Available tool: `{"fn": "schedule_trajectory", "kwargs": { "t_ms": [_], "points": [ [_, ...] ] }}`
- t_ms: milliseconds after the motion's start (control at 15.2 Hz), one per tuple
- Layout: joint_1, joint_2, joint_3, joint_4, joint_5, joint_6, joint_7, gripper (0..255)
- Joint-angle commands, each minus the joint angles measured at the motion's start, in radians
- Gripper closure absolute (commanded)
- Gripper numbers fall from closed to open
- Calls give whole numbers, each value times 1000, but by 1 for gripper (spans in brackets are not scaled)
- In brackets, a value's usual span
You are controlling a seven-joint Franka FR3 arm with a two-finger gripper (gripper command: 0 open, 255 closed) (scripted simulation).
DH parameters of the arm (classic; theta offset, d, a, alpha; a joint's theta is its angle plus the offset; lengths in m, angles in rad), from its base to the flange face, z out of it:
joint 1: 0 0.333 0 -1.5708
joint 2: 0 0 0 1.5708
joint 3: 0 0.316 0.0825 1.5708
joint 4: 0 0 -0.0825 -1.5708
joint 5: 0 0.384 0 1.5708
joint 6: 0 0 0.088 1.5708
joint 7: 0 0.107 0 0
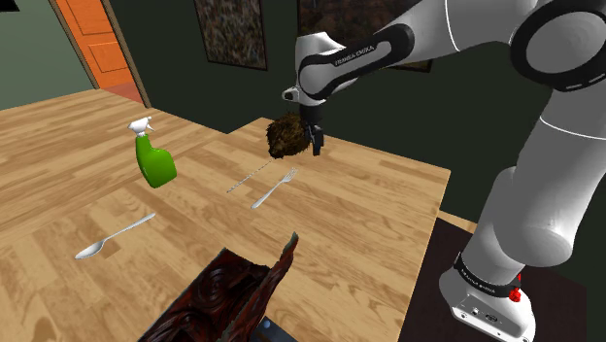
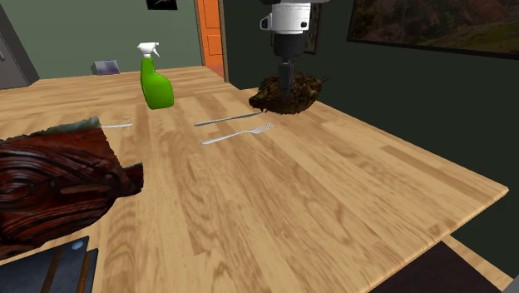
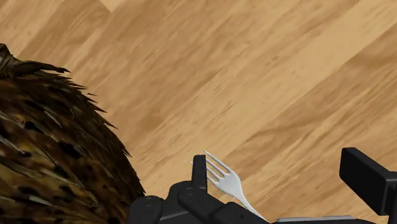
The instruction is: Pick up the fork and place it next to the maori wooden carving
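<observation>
Dark green walls hung with framed pictures [image 1: 230, 29] and an orange door [image 1: 92, 44] stand behind a pale wooden bench [image 1: 379, 253]; on it, just beside a brown feathery clump [image 1: 282, 136], the fork [image 1: 273, 190] lies flat and untouched, its tines toward the clump. The white arm [image 1: 466, 58] holds the jaws above the bench, close against the clump and apart; in the wrist view the fork's tines show between the two black fingers [image 3: 199, 170], nearer one than the other, with the handle running back under the hand.

The step in hand looks to be the descent for the grasp. To do it well, the jaws probably want shifting away from the clump until the fork's neck sits midway between them, then lowering straight until the tips nearly meet the wood, since so thin and flat a thing gives little to bite on; closing across the narrow neck or handle should hold better than closing on the tines.

The clump is the chief hindrance; a finger may brush its spiky fringe on the way down. A knife [image 1: 248, 180] lies near the clump alongside the fork and could be nudged or caught by mistake. Farther from the clump are a green spray bottle [image 1: 153, 163], upright, and a spoon [image 1: 112, 236], lying flat; well apart from it, at the bench's near edge, sits the dark red carving [image 1: 228, 296], with open wood between for the carry.
</observation>
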Motion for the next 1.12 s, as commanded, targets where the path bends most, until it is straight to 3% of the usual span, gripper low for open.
{"fn": "schedule_trajectory", "kwargs": {
  "t_ms": [0,528,1056],
  "points": [
    [13,60,14,34,-1,25,-64,0],
    [52,286,79,182,-26,104,-283,0],
    [48,334,79,143,-25,190,-284,0]
  ]
}}
